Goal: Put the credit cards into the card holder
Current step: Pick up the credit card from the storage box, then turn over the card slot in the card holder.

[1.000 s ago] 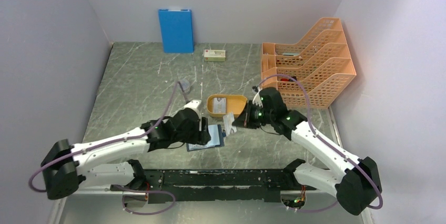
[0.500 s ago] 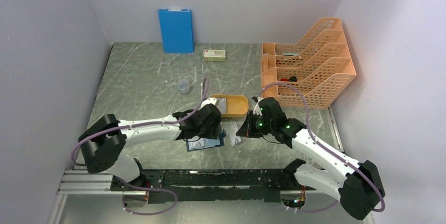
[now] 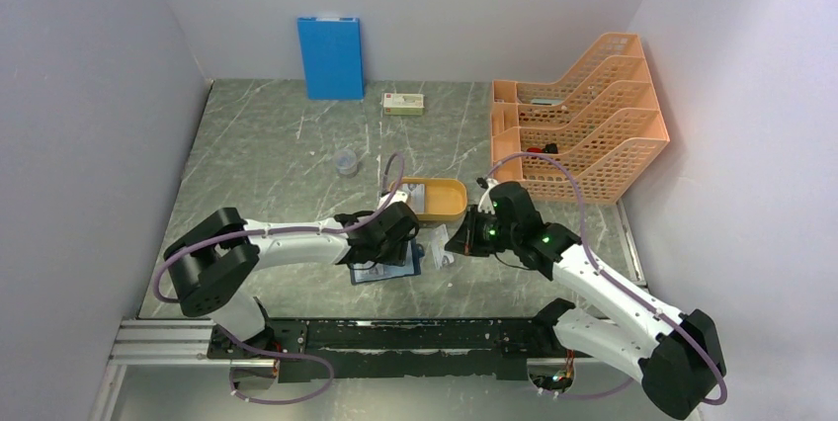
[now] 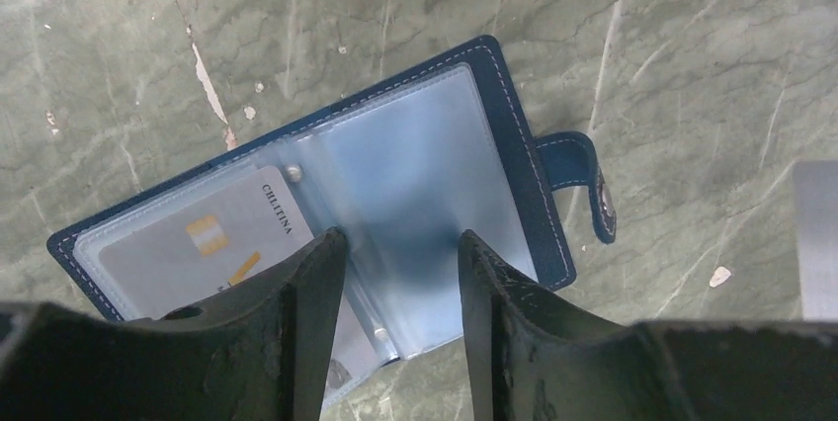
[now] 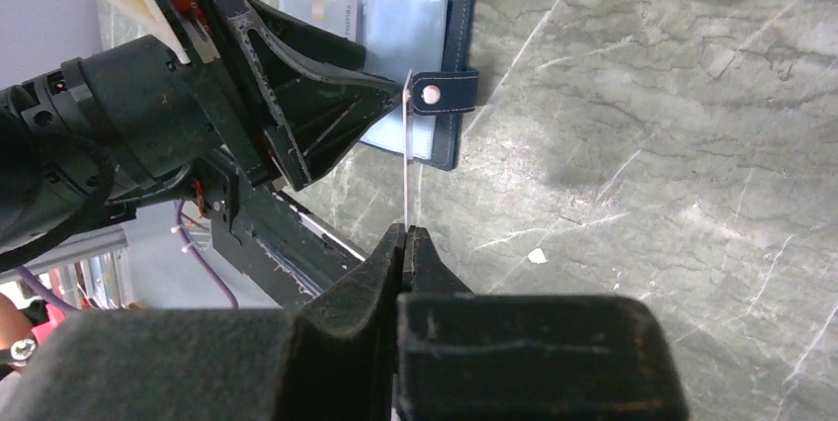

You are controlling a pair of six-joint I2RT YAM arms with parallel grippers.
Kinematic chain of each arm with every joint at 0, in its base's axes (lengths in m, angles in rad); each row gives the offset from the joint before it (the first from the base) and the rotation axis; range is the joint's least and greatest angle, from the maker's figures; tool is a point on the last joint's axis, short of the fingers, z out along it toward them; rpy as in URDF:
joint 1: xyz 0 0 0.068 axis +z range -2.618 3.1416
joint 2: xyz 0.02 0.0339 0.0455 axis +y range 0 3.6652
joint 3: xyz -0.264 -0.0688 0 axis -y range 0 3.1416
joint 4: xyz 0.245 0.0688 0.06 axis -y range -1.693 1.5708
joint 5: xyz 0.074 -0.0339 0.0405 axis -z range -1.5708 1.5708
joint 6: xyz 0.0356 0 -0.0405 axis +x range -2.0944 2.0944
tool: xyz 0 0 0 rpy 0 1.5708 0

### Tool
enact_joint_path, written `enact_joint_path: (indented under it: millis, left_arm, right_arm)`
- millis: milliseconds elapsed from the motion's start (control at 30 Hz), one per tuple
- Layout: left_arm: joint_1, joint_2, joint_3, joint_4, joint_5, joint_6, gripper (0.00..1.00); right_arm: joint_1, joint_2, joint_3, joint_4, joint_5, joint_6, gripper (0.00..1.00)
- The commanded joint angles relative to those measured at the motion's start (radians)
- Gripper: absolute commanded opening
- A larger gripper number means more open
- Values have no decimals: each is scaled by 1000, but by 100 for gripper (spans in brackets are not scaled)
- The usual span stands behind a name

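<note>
The navy card holder [image 4: 499, 125] lies open on the table, clear sleeve pages up, its snap strap [image 4: 583, 179] out to the right. One credit card [image 4: 188, 253] sits in its left sleeve. My left gripper [image 4: 400, 253] is open just above the holder, its fingers [image 4: 311, 312] on either side of the right sleeve page. My right gripper [image 5: 405, 233] is shut on another credit card [image 5: 405, 154], seen edge-on and upright, its far corner beside the strap [image 5: 445, 93]. In the top view the card [image 3: 436, 246] stands just right of the holder [image 3: 387, 271].
An orange oval tray [image 3: 445, 206] sits just behind both grippers. Orange file racks [image 3: 578, 129] fill the right back. A blue board [image 3: 331, 57] leans on the back wall, with a white box with a red label [image 3: 403, 103] nearby and a small clear cup [image 3: 345, 161].
My left arm swung in and its gripper settled over the holder's sleeve page, jaws narrowing. My right gripper brought the card down and slightly away from the holder's right edge.
</note>
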Motion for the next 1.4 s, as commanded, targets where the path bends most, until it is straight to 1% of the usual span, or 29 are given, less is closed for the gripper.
enact_joint_path:
  millis: [0,133,267,467,700,1000,1367]
  left_arm:
    - [-4,32,-27,24,-31,20,48]
    - [-4,39,-39,23,-37,24,37]
    - [-4,35,-57,24,-41,23,21]
    - [-4,18,-90,23,-52,15,6]
    - [-4,11,-122,31,-57,10,5]
    - [-4,9,-143,38,-60,4,5]
    - [-4,11,-150,39,-59,-2,5]
  right_arm:
    - [5,-12,40,-17,18,-13,0]
    - [4,-13,38,-17,20,-12,0]
    - [5,-14,30,-9,10,-6,0]
    - [37,3,19,29,-25,-6,0]
    - [114,106,15,83,-50,39,0]
    - [115,158,-30,106,-60,124,0]
    - [115,198,-34,86,-41,130,0]
